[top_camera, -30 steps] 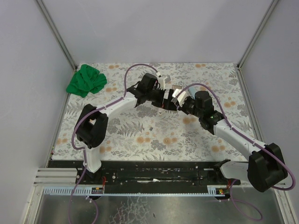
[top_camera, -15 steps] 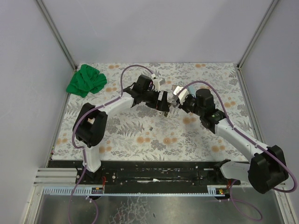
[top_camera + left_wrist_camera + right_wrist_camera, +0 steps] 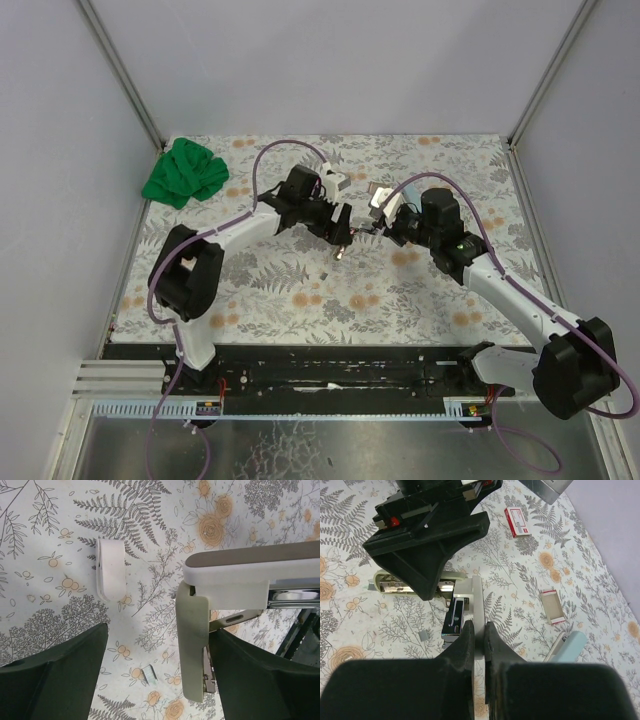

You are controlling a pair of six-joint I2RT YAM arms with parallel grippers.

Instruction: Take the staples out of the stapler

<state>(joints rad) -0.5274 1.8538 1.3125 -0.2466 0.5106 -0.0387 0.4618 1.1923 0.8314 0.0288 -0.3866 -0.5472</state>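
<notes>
Left arm (image 3: 235,228): rises from its base at the near left, bends at the elbow and reaches inward to the middle.
Left gripper (image 3: 340,232): pointed downward, dark fingers (image 3: 55,680) spread wide apart.
Right arm (image 3: 500,290): stretched from the near right toward the middle.
Right gripper (image 3: 377,224): just beside the left gripper, fingers (image 3: 462,655) pinched almost together on the thin white edge of the stapler (image 3: 477,600).

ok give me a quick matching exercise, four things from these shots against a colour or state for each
Things:
1 cloth
2 staples
3 small box
4 right tool

Colour or state:
a red and white
b shut on the stapler
c green
d silvery grey

Pairs: 1-c, 2-d, 3-a, 4-b
</notes>
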